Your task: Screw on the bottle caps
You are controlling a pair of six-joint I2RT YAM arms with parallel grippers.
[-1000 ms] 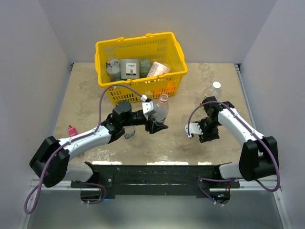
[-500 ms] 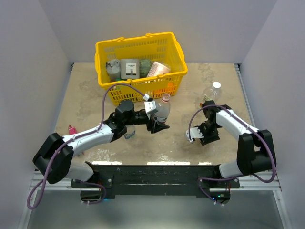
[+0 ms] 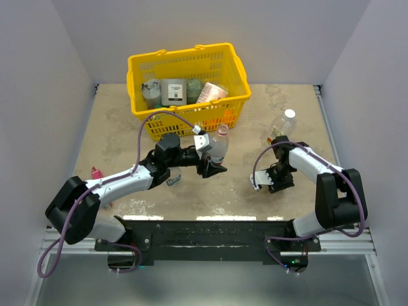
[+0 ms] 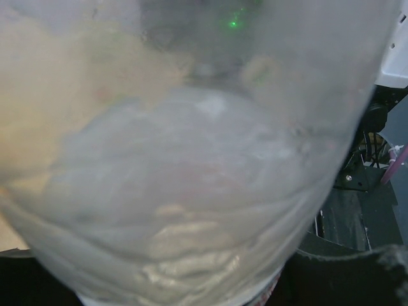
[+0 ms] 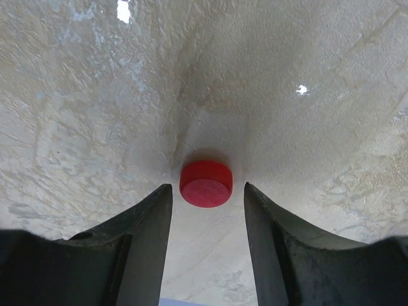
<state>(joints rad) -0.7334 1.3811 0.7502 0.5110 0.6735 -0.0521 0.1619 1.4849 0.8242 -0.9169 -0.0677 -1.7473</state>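
Now that the right arm has dropped low, we find the right gripper (image 5: 207,187) spread apart on either side of a small round red plastic cap (image 5: 205,183). The cap lies flat on the mottled beige table (image 5: 95,95), and neither finger touches it. We judge the pickup ready: closing should take the cap.

At ten o'clock from there, the left gripper (image 3: 210,167) is clamped on a clear plastic bottle (image 3: 217,146), upright with its neck open, waiting for that cap.

A second ago the right gripper sat higher, partly hiding a clear white-capped bottle (image 3: 282,123), now more exposed at one o'clock. The left arm barely shifted. Farthest, at eleven o'clock, stands a yellow plastic basket (image 3: 185,56).
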